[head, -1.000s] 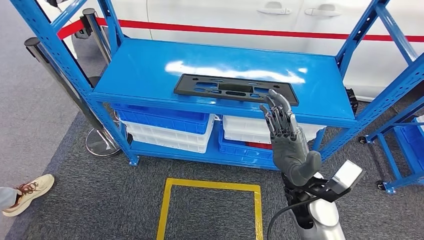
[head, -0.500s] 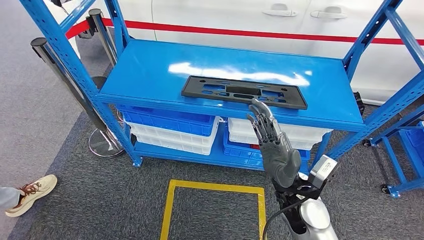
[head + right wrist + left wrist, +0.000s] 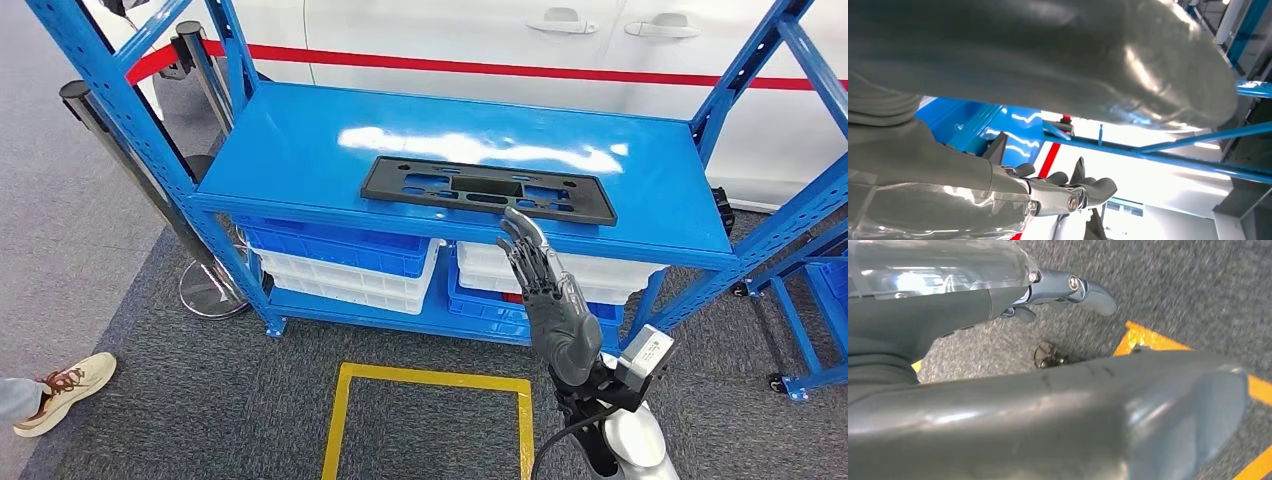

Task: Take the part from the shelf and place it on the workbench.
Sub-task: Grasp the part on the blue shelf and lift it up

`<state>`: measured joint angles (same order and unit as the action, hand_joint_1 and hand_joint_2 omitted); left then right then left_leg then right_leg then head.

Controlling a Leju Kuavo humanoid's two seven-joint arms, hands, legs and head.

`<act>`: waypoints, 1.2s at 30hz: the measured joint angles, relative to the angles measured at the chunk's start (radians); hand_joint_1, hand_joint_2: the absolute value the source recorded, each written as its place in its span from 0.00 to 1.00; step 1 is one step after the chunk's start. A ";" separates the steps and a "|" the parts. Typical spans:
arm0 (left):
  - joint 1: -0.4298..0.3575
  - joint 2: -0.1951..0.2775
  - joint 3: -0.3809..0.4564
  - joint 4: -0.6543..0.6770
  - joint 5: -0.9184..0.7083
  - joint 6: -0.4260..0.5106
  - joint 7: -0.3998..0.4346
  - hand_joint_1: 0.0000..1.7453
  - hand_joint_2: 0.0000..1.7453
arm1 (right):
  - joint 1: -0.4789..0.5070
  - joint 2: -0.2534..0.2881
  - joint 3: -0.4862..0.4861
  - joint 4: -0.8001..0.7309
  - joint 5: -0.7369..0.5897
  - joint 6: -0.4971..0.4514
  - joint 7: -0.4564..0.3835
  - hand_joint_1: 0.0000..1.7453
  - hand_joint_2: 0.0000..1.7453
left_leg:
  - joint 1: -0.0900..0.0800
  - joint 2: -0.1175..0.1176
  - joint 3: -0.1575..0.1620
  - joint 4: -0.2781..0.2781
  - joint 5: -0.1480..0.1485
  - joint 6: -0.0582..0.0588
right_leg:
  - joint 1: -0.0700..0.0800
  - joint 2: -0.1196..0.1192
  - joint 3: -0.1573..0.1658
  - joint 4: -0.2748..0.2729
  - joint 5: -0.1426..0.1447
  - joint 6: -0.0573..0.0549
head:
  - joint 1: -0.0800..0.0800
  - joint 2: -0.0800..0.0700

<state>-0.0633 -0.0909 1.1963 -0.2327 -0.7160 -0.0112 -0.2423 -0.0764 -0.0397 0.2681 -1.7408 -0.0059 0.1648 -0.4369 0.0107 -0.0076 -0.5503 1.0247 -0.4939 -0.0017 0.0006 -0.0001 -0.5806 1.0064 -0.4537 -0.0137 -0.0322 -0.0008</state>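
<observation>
Reaching up with fingers spread and empty, our right hand (image 3: pixel 548 290) hovers just before the flat black plastic part (image 3: pixel 487 189) on the blue metal shelf (image 3: pixel 300 150); our left hand's (image 3: pixel 1068 290) fingers hang empty over the carpet.

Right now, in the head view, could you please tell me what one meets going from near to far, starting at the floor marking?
Yellow floor marking → right robot hand → blue shelf, bearing the black part → white car behind a red barrier belt.
</observation>
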 joint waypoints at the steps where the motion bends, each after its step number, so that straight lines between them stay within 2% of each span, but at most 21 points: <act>1: 0.000 0.000 0.000 0.000 0.000 -0.001 0.000 0.00 0.00 | 0.000 0.000 0.001 0.000 0.001 0.001 -0.001 0.00 0.00 | -0.001 0.001 -0.005 0.020 -0.012 -0.004 | -0.004 -0.001 0.011 -0.010 0.001 -0.003 | -0.001 0.000; 2: -0.001 0.001 0.000 0.000 0.000 -0.001 0.000 0.00 0.00 | 0.000 0.000 0.001 -0.001 0.003 0.002 -0.001 0.00 0.00 | -0.001 0.001 -0.023 0.063 -0.033 -0.007 | -0.007 -0.003 0.022 -0.018 0.000 -0.006 | -0.002 0.000; 4: 0.000 0.002 0.000 0.000 0.000 -0.001 0.000 0.00 0.00 | 0.000 0.000 0.003 -0.001 0.005 0.002 0.000 0.00 0.00 | 0.001 0.001 -0.092 0.192 -0.085 -0.012 | -0.006 -0.005 0.035 -0.020 -0.008 -0.010 | -0.003 0.000; 5: 0.001 0.002 0.000 0.000 0.000 -0.002 0.000 0.00 0.00 | 0.001 0.000 0.004 0.000 0.006 0.002 0.001 0.00 0.00 | 0.002 0.002 -0.127 0.248 -0.098 -0.014 | -0.005 -0.005 0.039 -0.018 -0.014 -0.011 | -0.003 0.000; 6: 0.002 0.002 0.000 0.000 0.000 -0.002 0.000 0.00 0.00 | 0.003 0.000 0.004 0.000 0.007 0.002 0.002 0.00 0.00 | 0.003 0.002 -0.150 0.275 -0.093 -0.016 | -0.005 -0.005 0.045 -0.017 -0.020 -0.011 | -0.003 0.000; 7: 0.004 0.002 0.000 0.000 0.000 -0.002 0.000 0.00 0.00 | 0.003 0.000 0.005 0.000 0.007 0.002 0.002 0.00 0.00 | 0.003 0.002 -0.153 0.261 -0.066 -0.017 | -0.005 -0.004 0.052 -0.014 -0.028 -0.010 | -0.003 0.000; 8: 0.004 0.003 0.000 0.000 0.000 -0.002 0.000 0.00 0.00 | 0.004 0.000 0.005 0.000 0.007 0.002 0.002 0.00 0.00 | 0.003 0.003 -0.136 0.209 -0.022 -0.017 | -0.005 -0.003 0.062 -0.012 -0.037 -0.007 | -0.003 0.000; 10: 0.005 0.004 0.000 0.000 0.000 -0.001 0.000 0.00 0.00 | 0.005 0.000 0.005 0.001 0.008 0.002 0.001 0.00 0.00 | 0.001 0.005 -0.081 0.079 0.046 -0.012 | -0.004 -0.002 0.079 -0.006 -0.057 0.002 | -0.002 0.000; 12: 0.003 0.005 0.000 0.000 0.000 -0.001 0.000 0.00 0.00 | 0.004 0.000 0.005 0.001 0.010 0.002 0.001 0.00 0.00 | -0.002 0.005 -0.054 0.022 0.054 0.001 | -0.002 -0.001 0.084 -0.001 -0.069 0.012 | -0.002 0.000; 16: 0.003 0.005 0.000 0.000 0.000 -0.001 -0.001 0.00 0.00 | 0.002 -0.001 0.006 0.001 0.013 0.008 0.000 0.00 0.00 | 0.000 0.001 -0.038 0.003 0.041 0.028 | -0.003 0.000 0.077 0.029 -0.080 0.031 | 0.000 0.000; 18: 0.002 0.005 0.001 0.000 0.000 0.000 0.000 0.00 0.00 | 0.000 -0.001 0.006 0.001 0.016 0.007 -0.001 0.00 0.00 | 0.002 0.001 -0.025 -0.004 0.036 0.036 | -0.006 0.000 0.025 0.122 -0.122 0.041 | 0.002 0.000; 20: 0.002 0.005 0.002 0.000 0.000 0.001 0.002 0.00 0.00 | 0.003 -0.002 0.006 0.001 0.021 0.003 -0.001 0.00 0.00 | 0.001 0.001 -0.015 -0.005 0.026 0.040 | -0.010 0.000 -0.061 0.251 -0.167 0.046 | 0.002 0.000; 21: 0.003 0.005 0.003 0.000 0.000 0.002 0.002 0.00 0.00 | 0.005 -0.002 0.006 0.001 0.024 0.000 -0.002 0.00 0.00 | 0.000 0.000 -0.008 -0.005 0.020 0.040 | -0.011 0.000 -0.094 0.287 -0.168 0.047 | 0.002 0.000; 22: 0.003 0.005 0.004 0.000 0.000 0.003 0.004 0.00 0.00 | 0.007 -0.002 0.006 0.002 0.026 -0.003 -0.002 0.00 0.00 | 0.000 -0.001 0.001 -0.005 0.013 0.039 | -0.011 0.000 -0.110 0.285 -0.146 0.046 | 0.002 0.000; 23: 0.004 0.005 0.006 0.000 0.000 0.004 0.005 0.00 0.00 | 0.008 -0.002 0.006 0.002 0.029 -0.007 -0.004 0.00 0.00 | -0.001 -0.002 0.012 -0.005 0.005 0.038 | -0.010 0.000 -0.105 0.246 -0.103 0.042 | 0.002 0.000; 25: 0.005 0.003 0.007 0.001 0.000 0.007 0.006 0.00 0.00 | 0.011 -0.002 0.006 0.002 0.036 -0.020 -0.011 0.00 0.00 | -0.002 -0.003 0.037 -0.007 -0.010 0.034 | -0.004 -0.001 -0.068 0.116 -0.007 0.028 | 0.001 0.000; 27: 0.004 -0.001 0.008 0.002 0.000 0.009 0.005 0.00 0.00 | 0.017 -0.001 0.006 0.001 0.047 -0.038 -0.025 0.00 0.00 | 0.000 -0.004 0.047 -0.014 -0.019 0.025 | 0.007 -0.001 -0.046 0.034 0.029 0.012 | 0.000 0.000; 30: 0.003 -0.004 0.012 0.003 -0.002 0.009 -0.001 0.00 0.00 | 0.031 0.004 0.006 -0.002 0.068 -0.052 -0.041 0.00 0.00 | 0.000 -0.001 0.057 -0.011 -0.020 0.007 | 0.010 0.001 -0.027 -0.003 0.031 -0.004 | 0.004 0.000; 32: 0.003 -0.004 0.014 0.003 -0.006 0.007 -0.005 0.00 0.00 | 0.036 0.007 0.007 -0.003 0.065 -0.044 -0.039 0.00 0.00 | -0.001 0.001 0.047 0.036 -0.035 -0.001 | 0.003 0.001 0.000 -0.019 0.026 -0.014 | 0.002 0.000; 35: 0.002 -0.004 0.015 0.003 -0.011 0.003 -0.009 0.00 0.00 | 0.039 0.010 0.009 -0.001 0.049 -0.030 -0.027 0.00 0.00 | 0.002 0.001 -0.060 0.214 -0.107 -0.009 | 0.001 -0.001 0.020 -0.024 0.013 -0.021 | -0.001 0.000; 36: 0.004 -0.004 0.015 0.003 -0.012 0.002 -0.009 0.00 0.00 | 0.041 0.010 0.010 0.000 0.047 -0.028 -0.024 0.00 0.00 | 0.003 0.001 -0.096 0.257 -0.118 -0.013 | 0.002 0.000 0.024 -0.023 0.008 -0.021 | -0.001 0.000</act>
<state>-0.0592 -0.0949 1.2115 -0.2300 -0.7283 -0.0092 -0.2518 -0.0356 -0.0298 0.2780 -1.7411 0.0411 0.1364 -0.4606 0.0135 -0.0061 -0.6459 1.2817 -0.6120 -0.0150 0.0021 -0.0002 -0.5570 0.9834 -0.4459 -0.0342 -0.0331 -0.0008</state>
